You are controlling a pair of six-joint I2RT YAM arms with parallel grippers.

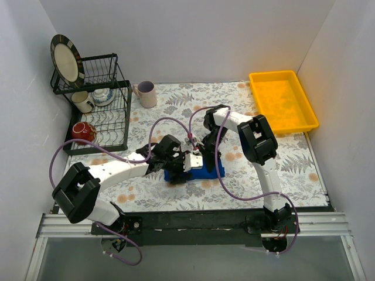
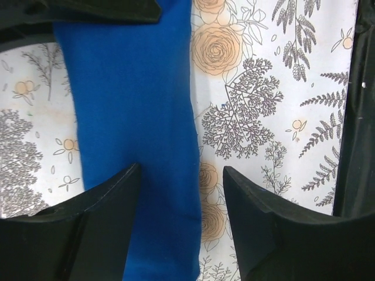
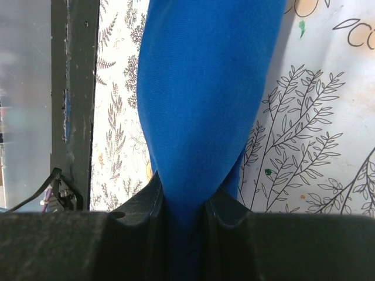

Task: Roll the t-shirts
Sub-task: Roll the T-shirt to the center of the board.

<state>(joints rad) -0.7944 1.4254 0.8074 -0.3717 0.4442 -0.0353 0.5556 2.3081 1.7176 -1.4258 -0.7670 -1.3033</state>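
T-shirt (image 1: 198,174): blue roll lay mid-table on floral cloth (image 1: 293,167), top partly hidden by both claws.
Left gripper (image 2: 180,175): jaws stood apart astride the roll's edge, clamping nothing.
Right gripper (image 3: 183,196): pinched the blue fabric.
Surroundings: dish rack (image 1: 114,105) and white mug (image 1: 145,93) far left; yellow tray (image 1: 282,100) far right, all well apart.

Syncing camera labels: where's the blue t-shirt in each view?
Top external: low centre, the t-shirt is a small blue bundle.
Left wrist: vertical band left of centre, top to bottom.
Right wrist: centre, pinched in the right claw.
Shared landmark: floral tablecloth under it in all three.
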